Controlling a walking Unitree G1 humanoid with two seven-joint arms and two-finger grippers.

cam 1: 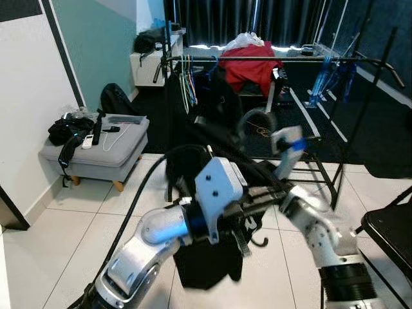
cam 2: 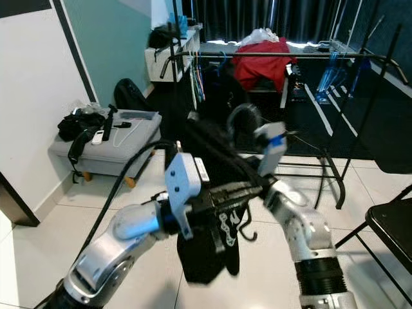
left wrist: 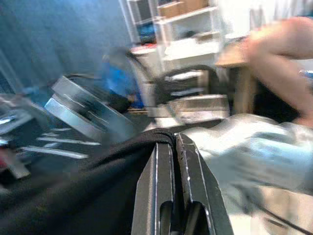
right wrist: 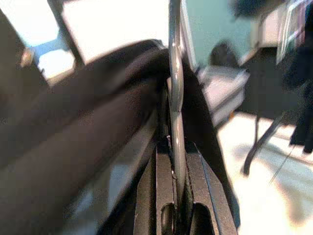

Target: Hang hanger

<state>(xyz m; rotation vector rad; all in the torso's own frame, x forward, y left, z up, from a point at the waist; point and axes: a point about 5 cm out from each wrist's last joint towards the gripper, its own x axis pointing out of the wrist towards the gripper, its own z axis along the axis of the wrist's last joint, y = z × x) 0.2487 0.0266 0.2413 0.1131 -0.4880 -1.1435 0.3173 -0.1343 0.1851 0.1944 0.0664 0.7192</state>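
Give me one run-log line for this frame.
left gripper: shut on black garment | right gripper: shut on hanger | rail: ahead, hanger not yet hung

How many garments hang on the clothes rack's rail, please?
None clearly visible: the red garment lies on furniture behind the rail. Empty hangers hang at the rail's left end, blue ones toward the right. The dark background may hide some.
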